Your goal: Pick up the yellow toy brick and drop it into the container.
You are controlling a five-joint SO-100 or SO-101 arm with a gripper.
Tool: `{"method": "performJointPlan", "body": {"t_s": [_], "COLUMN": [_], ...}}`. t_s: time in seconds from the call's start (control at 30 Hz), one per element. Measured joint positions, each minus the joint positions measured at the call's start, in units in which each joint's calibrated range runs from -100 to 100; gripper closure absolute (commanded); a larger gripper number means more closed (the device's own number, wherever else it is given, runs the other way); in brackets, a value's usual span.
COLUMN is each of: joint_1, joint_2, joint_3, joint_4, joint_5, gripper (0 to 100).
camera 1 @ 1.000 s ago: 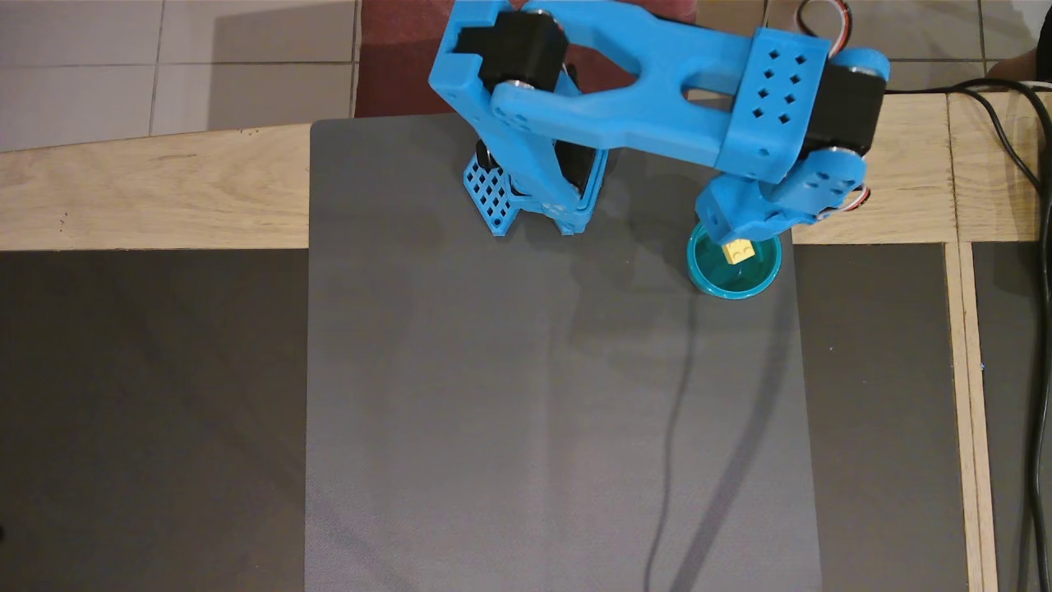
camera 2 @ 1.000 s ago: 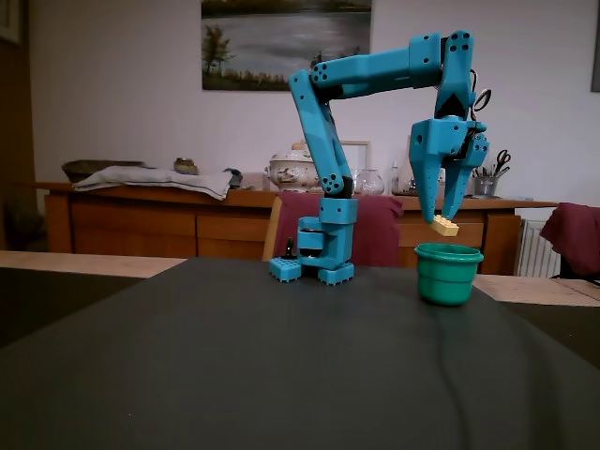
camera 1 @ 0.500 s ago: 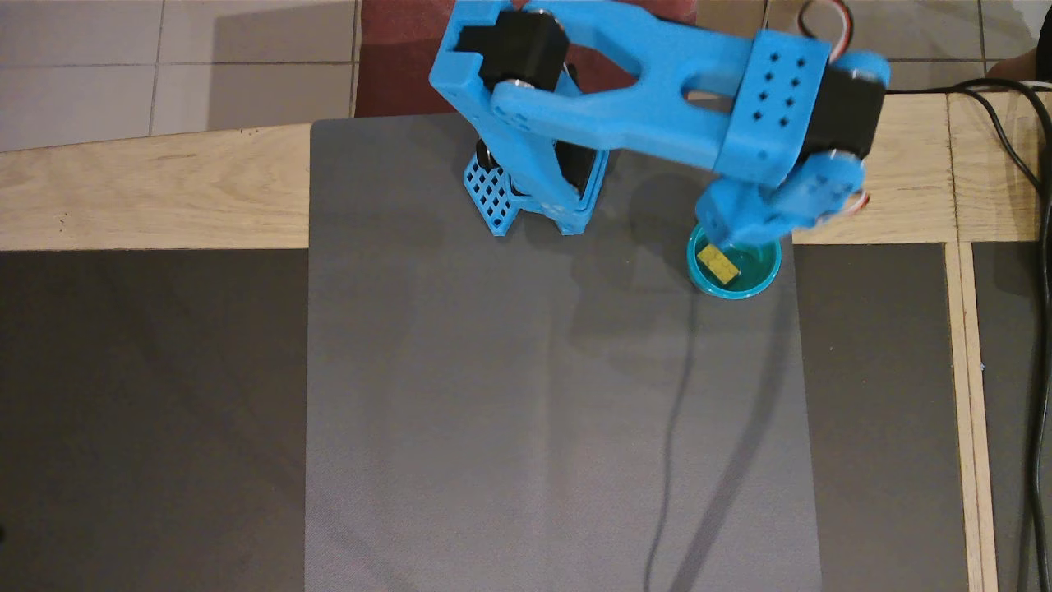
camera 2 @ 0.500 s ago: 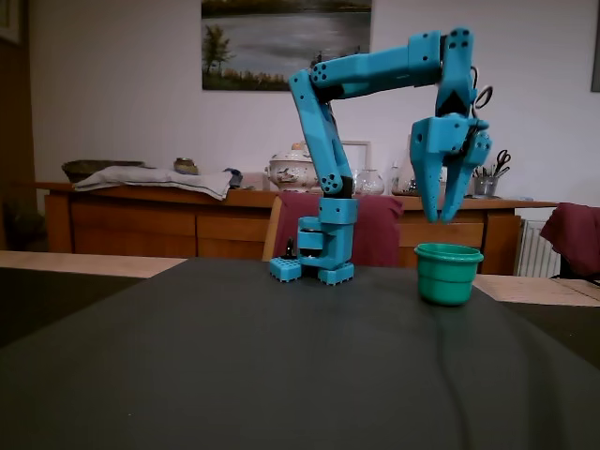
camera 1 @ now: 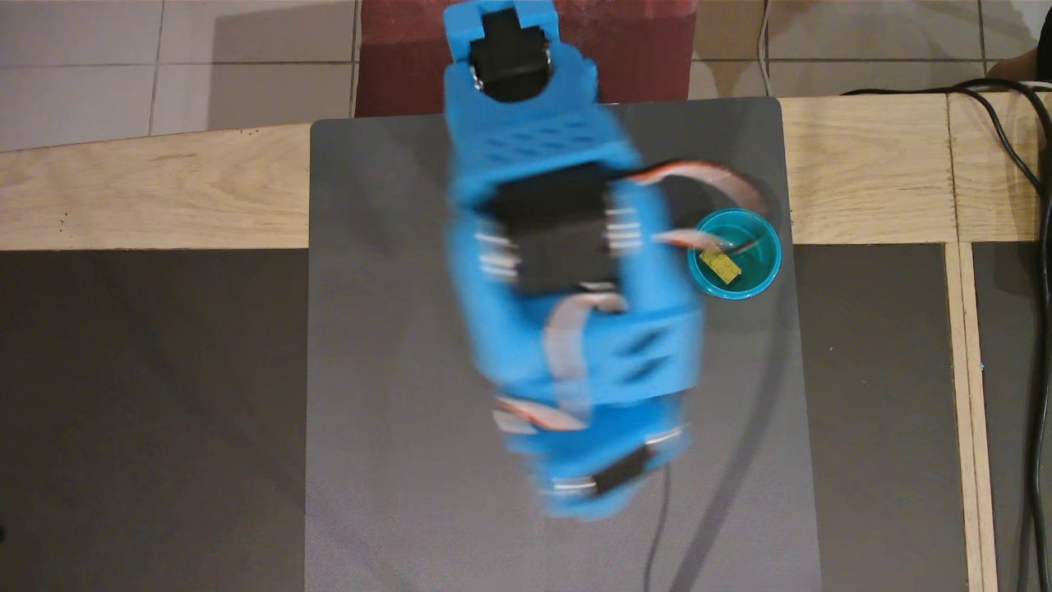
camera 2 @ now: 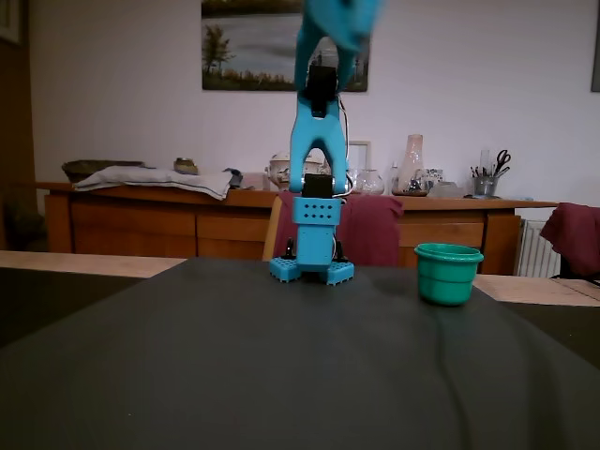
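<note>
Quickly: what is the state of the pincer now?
Pincer: cannot be told; blurred overhead, unclear in the fixed view. The yellow brick lies in the cup.

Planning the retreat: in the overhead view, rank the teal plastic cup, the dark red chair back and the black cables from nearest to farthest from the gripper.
The gripper is blurred, low in the view.
1. Teal plastic cup, up and to the right.
2. Dark red chair back, top edge.
3. Black cables, far right.

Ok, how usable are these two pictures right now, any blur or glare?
Overhead view: the arm is smeared by motion blur, but the yellow brick in the cup is sharp. Fixed view: dim, and the arm's top is blurred; the hand cannot be made out.
</note>
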Motion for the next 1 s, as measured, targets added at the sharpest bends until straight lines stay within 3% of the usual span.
{"method": "performJointPlan", "body": {"t_s": [0.2,0.37,0.7,1.0], "joint_1": [6.8,7.1,7.2,6.8], "joint_2": [-12.0,-26.3,-51.8,-75.0], "joint_3": [2.5,18.8,67.7,97.2], "joint_4": [-0.4,-2.6,-35.7,-43.9], "joint_5": [-1.4,-1.4,-3.9,-4.5], "gripper": [100,100,100,100]}}
